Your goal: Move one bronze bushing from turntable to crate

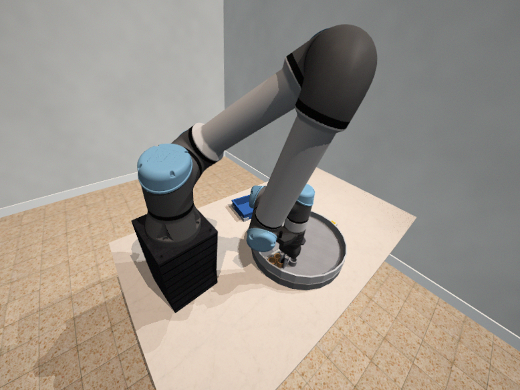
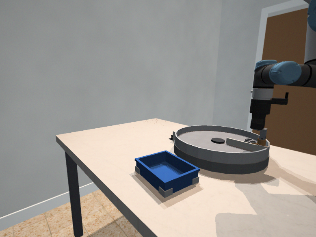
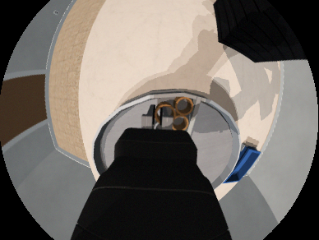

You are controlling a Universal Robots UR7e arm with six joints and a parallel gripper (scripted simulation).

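Nearest the exterior camera, on the cream table [image 2: 107, 143], sits the blue rectangular crate [image 2: 167, 171] with grey corner feet, its hollow bare. Just behind it stands the round grey turntable [image 2: 219, 155], with a raised rim, a dark centre hub [image 2: 217, 140] and a straight divider wall [image 2: 239, 144]. At the far rim, the gripper [image 2: 262, 135] is clamped on 1 bronze bushing [image 2: 261, 141], lifted just above the rim. 2 more bronze bushings [image 3: 182, 115] lie beside it on the turntable. Beyond are grey walls, a brown door [image 2: 288, 43] and tan tiled floor [image 2: 84, 216].
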